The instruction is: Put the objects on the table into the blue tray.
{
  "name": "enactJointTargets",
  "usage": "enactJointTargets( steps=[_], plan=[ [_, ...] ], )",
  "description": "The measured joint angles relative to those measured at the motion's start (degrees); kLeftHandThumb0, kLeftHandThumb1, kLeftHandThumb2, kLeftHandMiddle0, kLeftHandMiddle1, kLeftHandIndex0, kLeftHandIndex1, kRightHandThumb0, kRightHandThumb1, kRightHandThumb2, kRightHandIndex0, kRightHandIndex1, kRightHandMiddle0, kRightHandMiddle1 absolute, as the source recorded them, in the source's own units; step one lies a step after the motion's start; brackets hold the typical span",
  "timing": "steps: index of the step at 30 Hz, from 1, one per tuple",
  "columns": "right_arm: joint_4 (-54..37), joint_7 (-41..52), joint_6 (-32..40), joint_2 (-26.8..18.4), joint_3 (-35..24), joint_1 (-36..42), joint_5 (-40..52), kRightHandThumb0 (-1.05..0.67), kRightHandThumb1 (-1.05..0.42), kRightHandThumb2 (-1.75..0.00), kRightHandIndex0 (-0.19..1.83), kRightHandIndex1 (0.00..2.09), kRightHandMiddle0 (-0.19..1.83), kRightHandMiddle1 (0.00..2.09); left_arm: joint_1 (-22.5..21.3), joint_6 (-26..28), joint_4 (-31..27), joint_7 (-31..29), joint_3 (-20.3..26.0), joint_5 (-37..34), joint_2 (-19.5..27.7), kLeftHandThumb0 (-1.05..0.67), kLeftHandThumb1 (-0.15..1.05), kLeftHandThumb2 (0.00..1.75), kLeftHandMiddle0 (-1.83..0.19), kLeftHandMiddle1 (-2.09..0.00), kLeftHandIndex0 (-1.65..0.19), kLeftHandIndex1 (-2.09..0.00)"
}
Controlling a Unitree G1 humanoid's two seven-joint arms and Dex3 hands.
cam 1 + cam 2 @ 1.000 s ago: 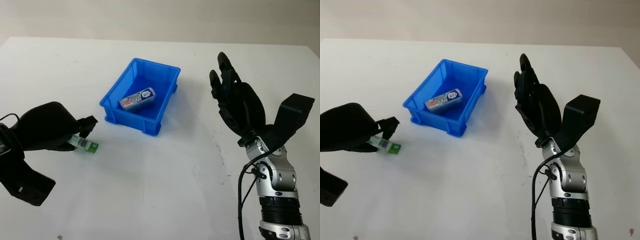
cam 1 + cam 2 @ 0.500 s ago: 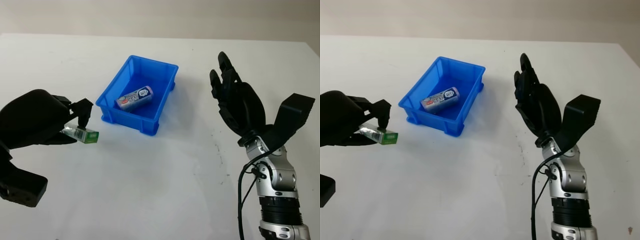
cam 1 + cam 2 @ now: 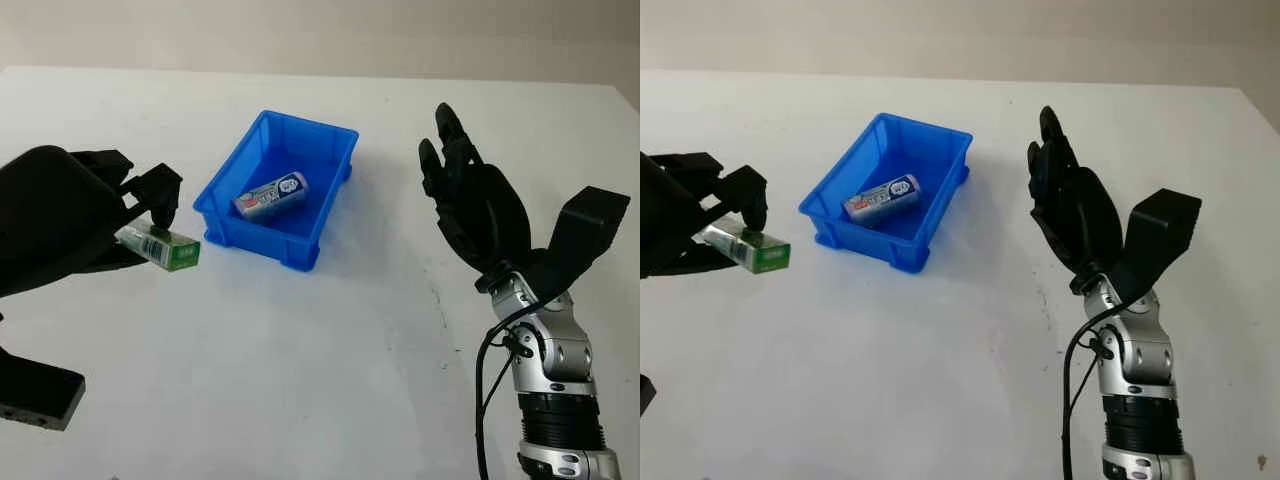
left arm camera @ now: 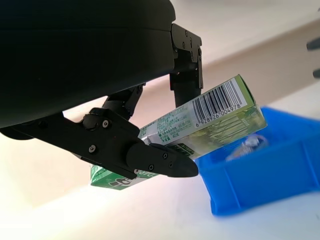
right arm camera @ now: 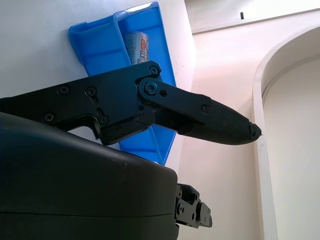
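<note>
At frame left, my left hand [image 3: 110, 215] grips the green box [image 3: 160, 248] above the surface [image 3: 300, 360], beside the blue tray [image 3: 225, 225]; right hand [image 3: 470, 200] open.

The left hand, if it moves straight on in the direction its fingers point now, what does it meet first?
Probably the blue tray. The left hand, shut on the green box, points toward the tray's near left wall, with bare table between. Its height above the table is unclear, so it might pass over the rim.

I see blue tray [image 3: 300, 250] | green-and-silver box [image 3: 160, 247], black-on-white barcode | silver tube [image 3: 271, 196] with blue-and-red label | white table [image 3: 300, 380] | black left hand [image 3: 110, 215] | black right hand [image 3: 470, 205]
</note>
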Motion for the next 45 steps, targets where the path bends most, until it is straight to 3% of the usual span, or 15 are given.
enactJointTargets(
  steps=[5,6,11,17,19,22,24,25,28,34,38,41,44,45],
  plan=[
    [0.02,-0.03,0.0,0.05,0.14,0.0,0.0,-0.77,-1.05,-0.75,-0.19,0.0,-0.19,0.0,-2.65,2.87,-1.38,1.82,2.0,4.03,-0.78,-0.44,1.05,0.21,-0.64,-2.09,-0.42,-2.09],
    [0.03,-0.04,0.0,0.06,0.15,0.0,0.0,-0.77,-1.05,-0.75,-0.19,0.0,-0.19,0.0,-3.45,3.27,-1.37,2.12,2.24,4.93,-0.71,-0.43,1.05,0.25,-0.59,-2.09,-0.34,-2.08],
    [0.27,0.01,0.0,0.17,0.2,0.06,0.04,-0.77,-1.05,-0.75,-0.19,0.0,-0.19,0.0,-10.7,4.2,0.97,3.55,0.55,8.98,1.49,-0.45,1.05,0.22,-0.59,-2.09,-0.36,-2.07],
    [0.32,-0.03,0.01,0.32,0.28,0.23,0.05,-0.78,-1.05,-0.74,-0.19,0.0,-0.19,0.0,-23.07,3.77,9.55,7.2,-8.86,11.82,1.89,-0.44,1.05,0.19,-0.6,-2.09,-0.38,-1.96],
    [0.31,-0.02,0.02,0.34,0.28,0.29,0.05,-0.78,-1.05,-0.74,-0.19,0.0,-0.19,0.0,-27.43,3.21,12.22,7.93,-12.48,12.31,1.08,-0.46,1.05,0.21,-0.64,-2.09,-0.38,-2.03],
    [0.28,0.01,0.13,0.37,0.28,0.32,0.1,-0.78,-1.05,-0.74,-0.19,0.0,-0.19,0.0,-33.75,3.11,15.32,7.61,-18.33,14.27,-1.28,-0.47,1.05,0.26,-0.74,-2.09,-0.47,-2.09],
    [0.27,0.01,0.2,0.39,0.3,0.35,0.11,-0.78,-1.05,-0.74,-0.19,0.0,-0.19,0.0,-37.74,2.89,18.22,7.73,-21.75,14.77,-3.82,-0.44,1.05,0.23,-0.7,-2.09,-0.32,-1.99],
    [0.25,0.0,0.23,0.41,0.3,0.38,0.12,-0.78,-1.05,-0.74,-0.19,0.0,-0.19,0.0,-39.51,2.76,20.15,8.44,-23.33,15.22,-5.11,-0.43,1.05,0.22,-0.71,-2.09,-0.29,-2.04],
    [0.23,0.0,0.31,0.39,0.2,0.52,0.23,-0.77,-1.05,-0.74,-0.19,0.0,-0.19,0.0,-44.74,1.68,28.05,12.08,-27.96,16.14,-9.45,-0.41,1.05,0.24,-0.83,-2.09,-0.49,-2.09],
    [0.23,0.16,0.36,0.32,0.06,0.59,0.63,-0.77,-1.05,-0.74,-0.19,0.0,-0.19,0.0,-50.98,2.29,37.58,12.52,-34.08,16.22,-16.45,-0.42,1.05,0.36,-0.68,-2.09,-0.45,-2.09],
    [-0.04,0.0,0.57,0.25,0.04,0.72,0.66,-0.76,-1.05,-0.74,-0.19,0.0,-0.19,0.0,-54.74,2.88,43.67,13.37,-38.55,18.04,-19.6,-0.42,1.05,0.41,-0.72,-2.09,-0.49,-2.09],
    [-0.23,-0.12,0.57,0.24,0.07,0.76,0.63,-0.76,-1.05,-0.74,-0.19,0.0,-0.19,0.0,-57.94,2.73,48.92,16.53,-41.72,20.16,-21.61,-0.46,1.05,0.44,-0.88,-2.09,-0.58,-2.09],
    [-0.25,-0.22,0.57,0.26,0.18,0.79,0.57,-0.76,-1.05,-0.75,-0.19,0.0,-0.19,0.0,-60.72,4.29,52.04,16.67,-44.64,22.1,-23.12,-0.45,1.05,0.4,-0.9,-2.09,-0.52,-2.09],
    [-0.25,-0.22,0.56,0.26,0.2,0.8,0.56,-0.76,-1.05,-0.75,-0.19,0.0,-0.19,0.0,-61.37,4.5,52.84,16.47,-45.29,22.26,-23.48,-0.44,1.05,0.39,-0.82,-2.09,-0.47,-2.09]
  ],
)
